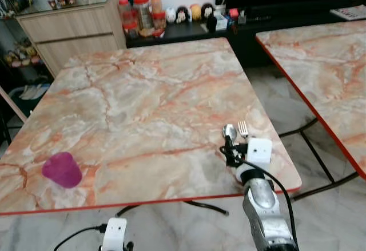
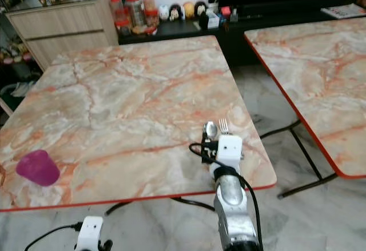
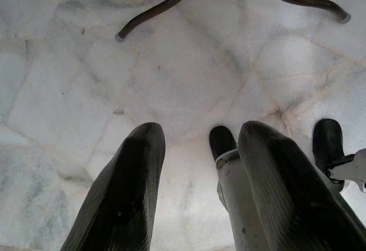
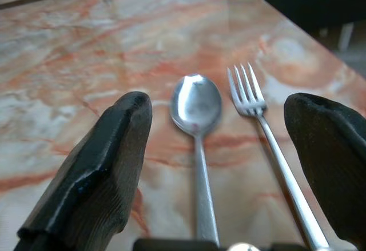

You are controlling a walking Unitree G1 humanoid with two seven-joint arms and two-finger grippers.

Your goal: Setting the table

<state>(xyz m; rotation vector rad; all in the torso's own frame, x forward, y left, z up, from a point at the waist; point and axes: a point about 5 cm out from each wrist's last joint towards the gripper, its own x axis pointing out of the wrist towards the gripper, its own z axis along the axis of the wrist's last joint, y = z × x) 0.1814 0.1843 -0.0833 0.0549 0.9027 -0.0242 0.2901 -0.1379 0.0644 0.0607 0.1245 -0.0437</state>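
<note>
Right gripper [image 4: 214, 142]: fingers spread wide, holding nothing, low over the near right corner of the marble table [image 1: 143, 91]
Spoon [image 4: 196, 111]: lying flat on the tabletop between the right gripper's two fingers, bowl pointing away from the wrist
Fork [image 4: 247, 94]: flat on the tabletop just beside the spoon, roughly parallel to it, also between the fingers, tines pointing away from the wrist
Pink cup [image 1: 62, 170]: on the same table near its front edge, well apart from the right gripper, off to the gripper's left
Left gripper [image 3: 197, 165]: hangs below the table edge with fingers apart, over the pale marble floor [image 3: 86, 79]
Second table [image 1: 326, 62]: marble top, stands apart to the right
</note>
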